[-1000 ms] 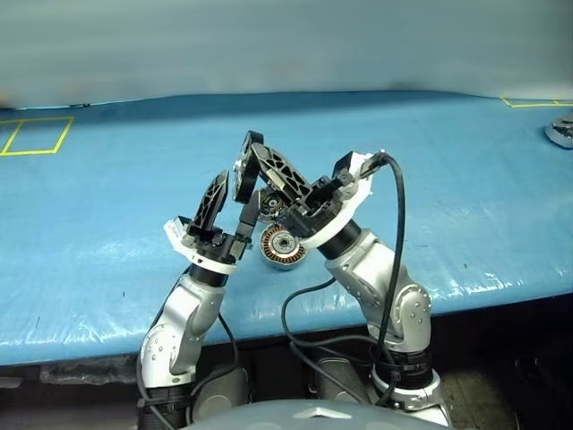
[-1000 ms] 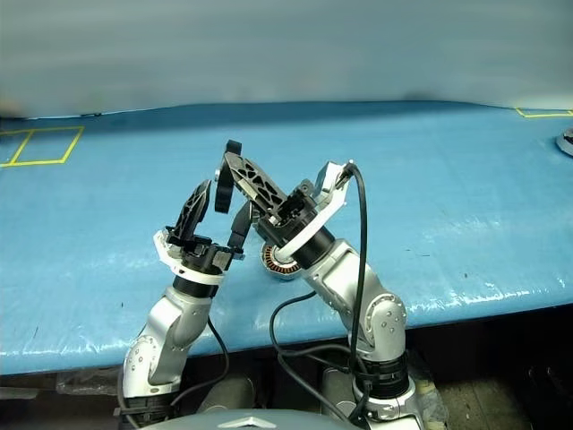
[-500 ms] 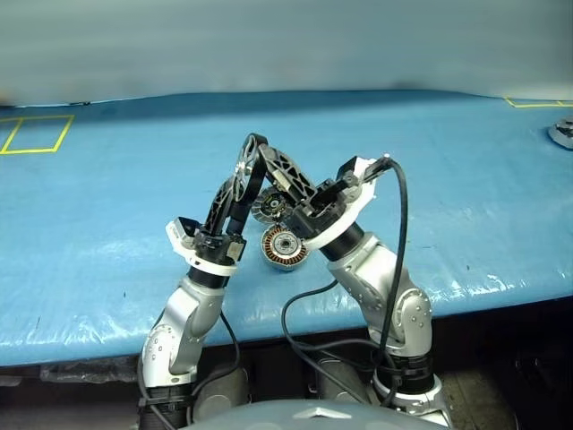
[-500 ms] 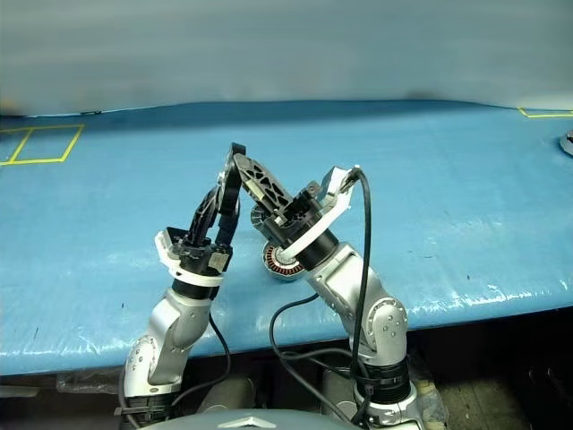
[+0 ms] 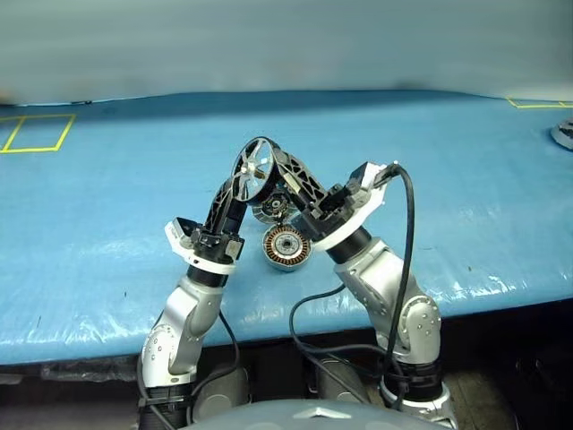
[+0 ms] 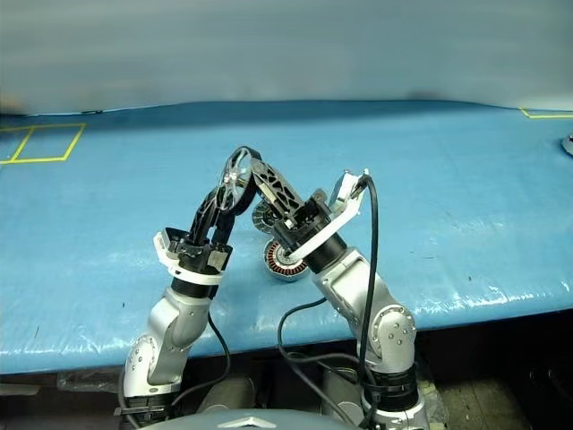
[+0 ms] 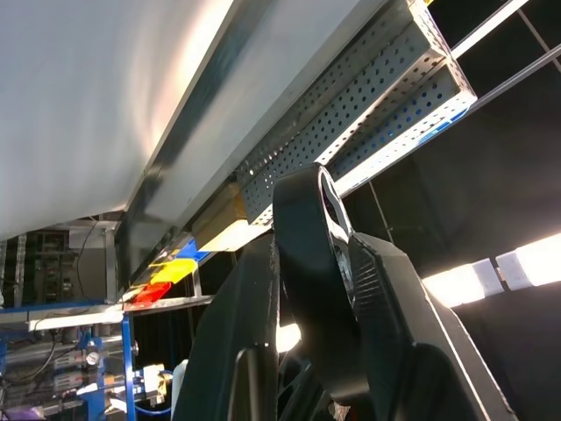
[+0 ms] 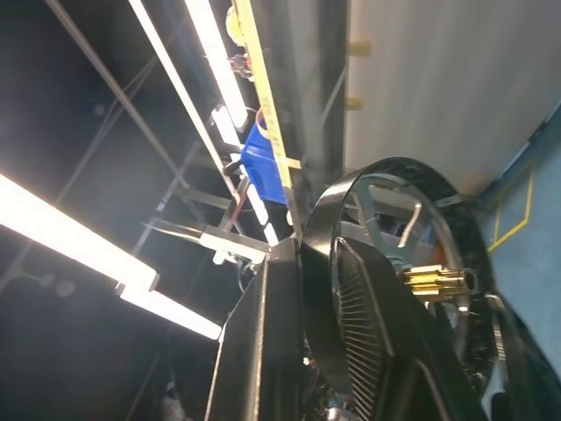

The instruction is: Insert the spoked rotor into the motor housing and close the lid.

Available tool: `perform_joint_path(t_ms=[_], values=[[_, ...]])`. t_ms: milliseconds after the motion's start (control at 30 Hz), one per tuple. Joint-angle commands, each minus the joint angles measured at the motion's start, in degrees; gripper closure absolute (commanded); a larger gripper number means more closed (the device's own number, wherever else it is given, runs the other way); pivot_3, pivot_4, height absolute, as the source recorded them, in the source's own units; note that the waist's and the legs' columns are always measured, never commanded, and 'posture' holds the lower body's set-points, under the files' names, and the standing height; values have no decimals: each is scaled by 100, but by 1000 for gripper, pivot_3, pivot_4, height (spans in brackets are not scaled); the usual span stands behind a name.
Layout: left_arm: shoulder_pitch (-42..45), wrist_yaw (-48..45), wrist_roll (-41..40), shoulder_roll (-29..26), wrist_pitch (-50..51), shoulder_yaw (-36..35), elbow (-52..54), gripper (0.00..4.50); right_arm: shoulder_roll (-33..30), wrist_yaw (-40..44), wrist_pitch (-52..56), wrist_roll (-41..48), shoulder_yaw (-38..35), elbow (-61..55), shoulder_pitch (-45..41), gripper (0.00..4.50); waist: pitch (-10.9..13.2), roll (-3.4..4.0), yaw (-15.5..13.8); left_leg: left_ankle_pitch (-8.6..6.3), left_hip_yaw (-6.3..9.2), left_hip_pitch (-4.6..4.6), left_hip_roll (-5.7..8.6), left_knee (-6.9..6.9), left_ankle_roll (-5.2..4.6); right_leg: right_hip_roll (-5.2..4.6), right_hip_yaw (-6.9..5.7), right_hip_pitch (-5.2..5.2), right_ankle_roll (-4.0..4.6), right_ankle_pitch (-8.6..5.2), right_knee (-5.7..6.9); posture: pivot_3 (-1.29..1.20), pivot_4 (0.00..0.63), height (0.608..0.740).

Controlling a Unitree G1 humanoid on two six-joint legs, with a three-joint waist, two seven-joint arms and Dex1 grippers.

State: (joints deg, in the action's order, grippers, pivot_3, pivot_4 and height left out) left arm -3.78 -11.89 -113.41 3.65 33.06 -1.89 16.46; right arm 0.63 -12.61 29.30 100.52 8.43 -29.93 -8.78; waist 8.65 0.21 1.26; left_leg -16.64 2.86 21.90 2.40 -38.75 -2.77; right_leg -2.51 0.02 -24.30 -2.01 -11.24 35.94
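The spoked rotor (image 5: 255, 170), a black wheel with a silvery rim and spokes, is held up in the air above the table. My left gripper (image 5: 243, 182) reaches up from the left and is shut on its rim, which the left wrist view shows edge-on as the rotor (image 7: 302, 210) between both fingers. My right gripper (image 5: 271, 164) comes from the right; its wrist view shows the rim (image 8: 317, 289) between its two fingers, which are starting to open. Below them, the motor housing (image 5: 285, 245) lies open on the table, copper windings showing. The lid (image 5: 266, 209) stands behind it, partly hidden.
The blue table (image 5: 448, 179) stretches wide around the housing, with its front edge close below my arms. A yellow taped square (image 5: 36, 134) marks the far left. A small metal part (image 5: 564, 133) lies at the far right edge.
My left gripper has closed from wide open onto the rotor's rim. The right hand has sunk a little to the right, and the rotor has turned from edge-on to showing its face.
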Motion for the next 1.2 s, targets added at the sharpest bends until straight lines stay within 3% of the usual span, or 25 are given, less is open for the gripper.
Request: perform_joint_path(t_ms=[33,67,467,700,733,900,1200], values=[[198,13,41,482,95,370,237,4105,-87,-165,-12,-79,-58,-166,57,2758,1,0,-4,0,0,0,0,0,0,0,0,-1,0,0,0,0,150,740],[206,13,42,467,81,371,238,4104,-145,-146,-39,-71,-147,-183,83,2382,1,0,-5,0,0,2,0,0,0,0,1,-2,0,0,0,0,150,740],[436,-87,294,433,-293,47,374,4105,-470,-173,-336,-458,-805,-250,296,2371,2,-2,-36,0,-1,2,0,0,-1,0,0,-1,-4,-2,-1,0,150,740],[608,-177,990,203,-862,-344,736,4105,-586,222,-253,-666,-866,-363,320,2371,6,-5,-48,0,-2,5,-1,0,-1,2,0,-3,0,1,-3,0,150,740],[619,-150,1389,34,-975,-433,813,4105,-707,216,-185,-793,-865,-369,328,2371,6,-5,-50,0,-2,5,-1,0,-1,3,0,-3,1,1,-3,0,150,740],[494,35,3069,-396,-1551,-827,896,4105,-1475,422,250,-2315,-385,-450,340,2371,5,-5,-56,1,-12,3,1,3,2,3,-1,-3,2,2,-5,0,150,740],[194,1192,3354,-272,-1476,-1231,204,4105,-2638,1024,-142,-6245,706,-770,551,2371,13,-27,-152,11,-11,4,5,4,20,-5,-3,-3,-25,-7,-11,0,150,740]])
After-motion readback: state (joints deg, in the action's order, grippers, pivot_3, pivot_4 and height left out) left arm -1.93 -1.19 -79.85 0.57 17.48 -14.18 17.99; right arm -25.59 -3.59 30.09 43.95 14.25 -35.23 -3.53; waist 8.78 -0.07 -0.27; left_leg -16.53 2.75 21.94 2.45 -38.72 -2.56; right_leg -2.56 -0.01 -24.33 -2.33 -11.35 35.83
